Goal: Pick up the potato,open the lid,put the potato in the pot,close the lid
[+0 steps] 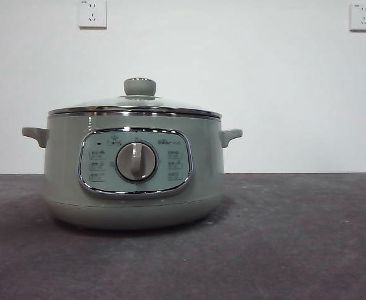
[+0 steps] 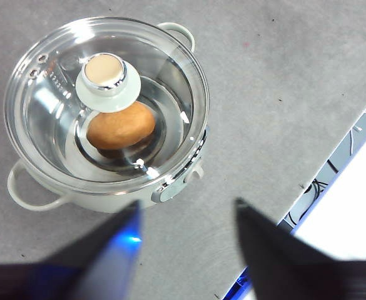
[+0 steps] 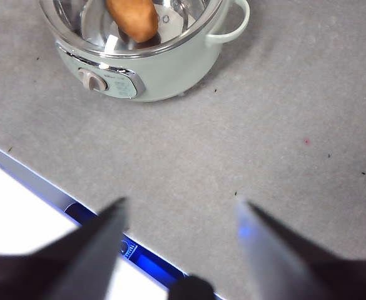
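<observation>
The sage-green pot (image 1: 132,206) stands on the grey table left of centre, its dial facing the front camera. The glass lid (image 1: 136,107) with its green knob (image 1: 139,86) sits closed on the pot. The left wrist view shows the pot (image 2: 101,199) from above, with the lid (image 2: 173,75) on it and the orange-brown potato (image 2: 121,126) lying inside under the glass. My left gripper (image 2: 186,234) is open and empty, high above the table beside the pot. My right gripper (image 3: 179,228) is open and empty, well away from the pot (image 3: 164,72); the potato (image 3: 132,17) shows there too.
The grey table top (image 1: 295,237) stretches around the pot. Its front edge (image 3: 39,181) shows in the right wrist view, and it shows in the left wrist view too (image 2: 333,162). Two wall sockets (image 1: 92,14) hang on the white wall behind.
</observation>
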You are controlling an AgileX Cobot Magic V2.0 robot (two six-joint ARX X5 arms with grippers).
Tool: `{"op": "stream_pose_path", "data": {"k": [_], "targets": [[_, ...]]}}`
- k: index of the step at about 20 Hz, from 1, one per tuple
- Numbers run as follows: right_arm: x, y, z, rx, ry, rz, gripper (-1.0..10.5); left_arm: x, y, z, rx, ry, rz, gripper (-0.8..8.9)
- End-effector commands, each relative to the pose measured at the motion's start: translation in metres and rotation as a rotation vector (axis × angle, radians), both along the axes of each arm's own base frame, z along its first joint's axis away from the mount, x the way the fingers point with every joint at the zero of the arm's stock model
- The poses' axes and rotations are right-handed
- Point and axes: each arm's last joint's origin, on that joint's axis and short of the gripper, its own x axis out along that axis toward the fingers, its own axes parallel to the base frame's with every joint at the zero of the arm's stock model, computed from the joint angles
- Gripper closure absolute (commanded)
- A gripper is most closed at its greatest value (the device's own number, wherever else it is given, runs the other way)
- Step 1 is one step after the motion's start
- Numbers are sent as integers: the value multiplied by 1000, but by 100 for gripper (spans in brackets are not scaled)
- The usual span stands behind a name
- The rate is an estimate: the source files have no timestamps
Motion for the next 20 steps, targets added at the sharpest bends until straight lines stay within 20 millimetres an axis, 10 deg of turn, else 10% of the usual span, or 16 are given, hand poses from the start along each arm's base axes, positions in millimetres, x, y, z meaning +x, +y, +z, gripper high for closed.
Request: {"op": "stream_pose_path", "data": {"k": [1, 8, 15, 20], "targets": [[1, 0, -3, -15, 14, -9, 947, 4, -3, -3, -1, 18, 5, 815], [1, 0, -3, -13, 12, -9, 947, 18, -13, -6, -10, 6, 5, 815], [1, 0, -3, -12, 12, -9, 947, 22, 22, 3, -36, -191, 117, 815], [1, 0, -3, -13, 12, -9, 947, 10, 62, -55, -116, -440, 327, 815]]}}
